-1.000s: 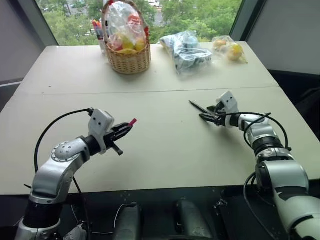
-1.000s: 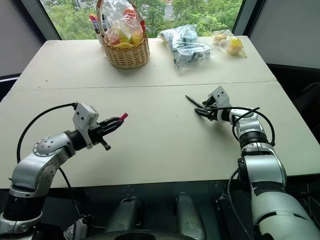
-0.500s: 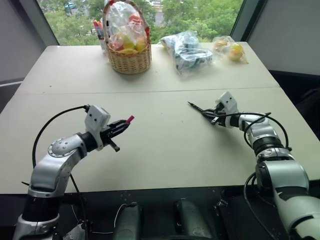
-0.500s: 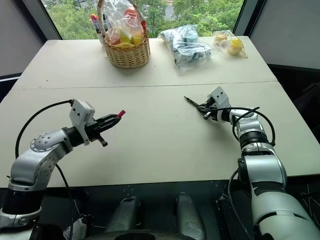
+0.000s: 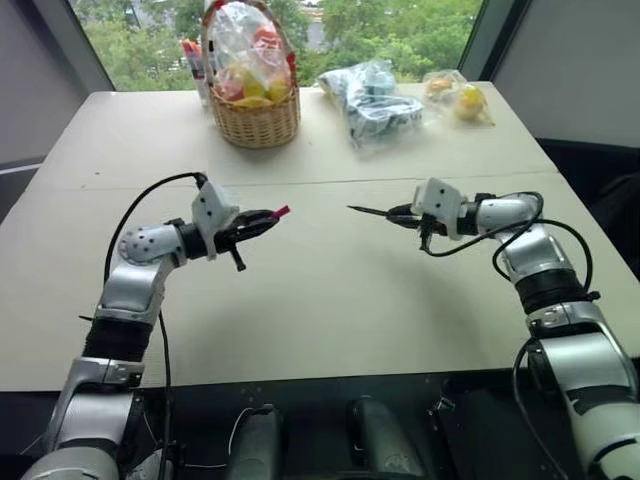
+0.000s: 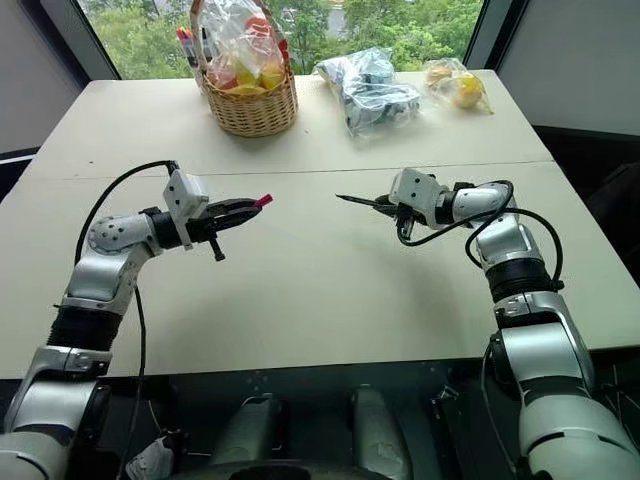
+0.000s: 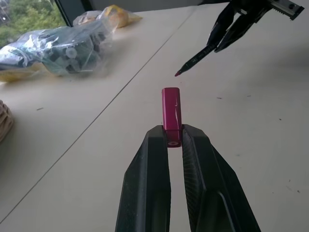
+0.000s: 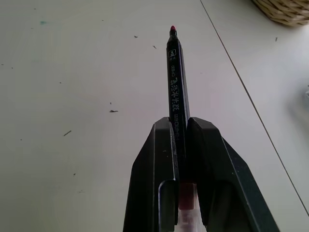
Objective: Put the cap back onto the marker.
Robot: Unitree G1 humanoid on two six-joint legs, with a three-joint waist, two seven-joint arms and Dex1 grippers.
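Both jaws are clamped: my left gripper [image 7: 175,145] pinches the cap [image 7: 171,113] by its base, open end forward; my right gripper [image 8: 179,137] holds the marker [image 8: 176,82] around its middle, tip [image 7: 177,73] bare. Cap and tip face each other above the desk [image 5: 330,300], well apart. Misalignment is my worry: the long free shaft could pivot in the jaws, or the tip could strike the cap's rim and smear. Between them lies open air; basket [image 5: 256,115] and bags [image 5: 375,100] sit far back.
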